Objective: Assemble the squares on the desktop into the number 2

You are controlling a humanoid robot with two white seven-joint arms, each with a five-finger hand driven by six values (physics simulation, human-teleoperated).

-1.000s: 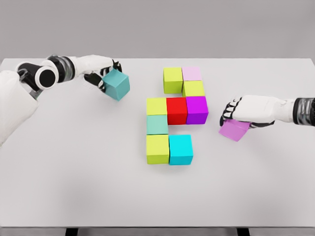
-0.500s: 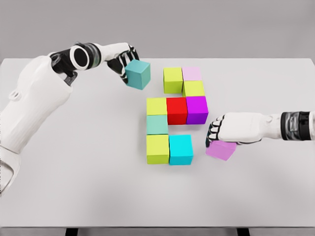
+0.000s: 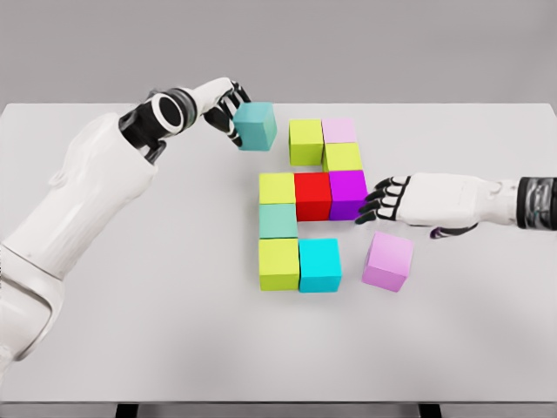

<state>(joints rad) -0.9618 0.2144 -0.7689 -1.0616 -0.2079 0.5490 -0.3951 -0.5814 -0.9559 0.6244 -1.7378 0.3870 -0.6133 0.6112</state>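
1. The left hand (image 3: 224,106) is pinching a teal cube (image 3: 256,126), holding it just left of the top row's yellow-green cube (image 3: 305,142).
2. The right hand (image 3: 409,201) is hovering with fingers spread, gripping nothing; a lilac cube (image 3: 388,259) is sitting loose on the table (image 3: 130,331), near but apart from the cyan cube (image 3: 319,265).
3. Judgement: nine cubes are forming most of the 2; the top-left and bottom-right spots appear outstanding.
4. No brands, labels or writing are showing.
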